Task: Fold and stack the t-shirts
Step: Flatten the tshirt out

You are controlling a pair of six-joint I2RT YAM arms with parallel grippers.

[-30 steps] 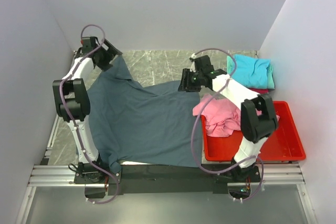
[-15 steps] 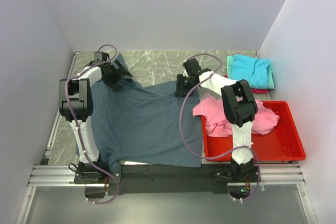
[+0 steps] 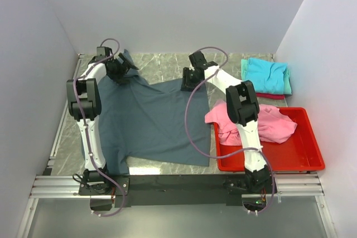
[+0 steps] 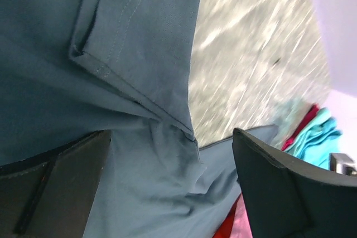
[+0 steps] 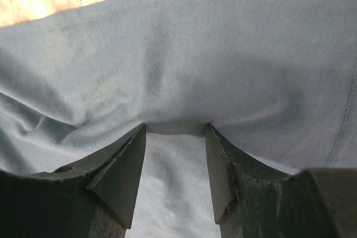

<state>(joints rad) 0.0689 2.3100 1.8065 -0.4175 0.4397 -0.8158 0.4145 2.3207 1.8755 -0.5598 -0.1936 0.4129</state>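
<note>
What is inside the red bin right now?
A crumpled pink t-shirt fills the far part of the red bin, spilling over its left rim; the near floor shows bare. Whatever lies beneath the shirt is covered, and the right arm hides part of it.

A t-shirt [image 3: 150,121] lies spread flat on the table [image 3: 162,66], in front of the back wall. The left gripper [image 3: 118,71] sits on its far left corner, and the right gripper [image 3: 188,80] on its far right corner. Just beside the spread t-shirt's right edge stands a plastic bin [image 3: 304,163]. A second, bunched t-shirt [image 3: 251,124] lies in the bin and hangs over the rim nearest the spread one. Farther right and behind the bin, against the side wall, rests a stack of folded t-shirts [image 3: 268,75].
</note>
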